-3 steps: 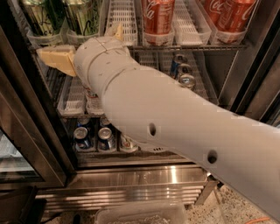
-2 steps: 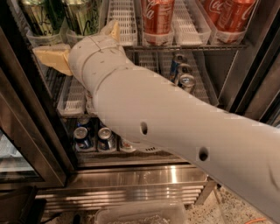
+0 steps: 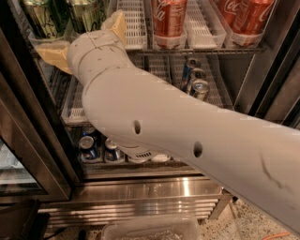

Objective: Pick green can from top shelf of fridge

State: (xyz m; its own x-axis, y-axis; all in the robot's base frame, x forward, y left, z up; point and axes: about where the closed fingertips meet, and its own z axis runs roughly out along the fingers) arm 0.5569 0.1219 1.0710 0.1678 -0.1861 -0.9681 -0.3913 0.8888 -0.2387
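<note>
Arm [image 3: 187, 136] has crept up and left since a second ago, so the gripper [image 3: 79, 33] now sits at the front edge of the top shelf [image 3: 201, 48], left corner, fingers [image 3: 51, 54] spread apart and holding nothing. Green can [image 3: 84, 13] stands upright at that same front left corner inside the fridge [image 3: 140, 187], just behind the gripper, beside a second green can [image 3: 40, 16]. I read this as final approach, not a grasp yet; can't tell whether the fingers straddle it.
</note>
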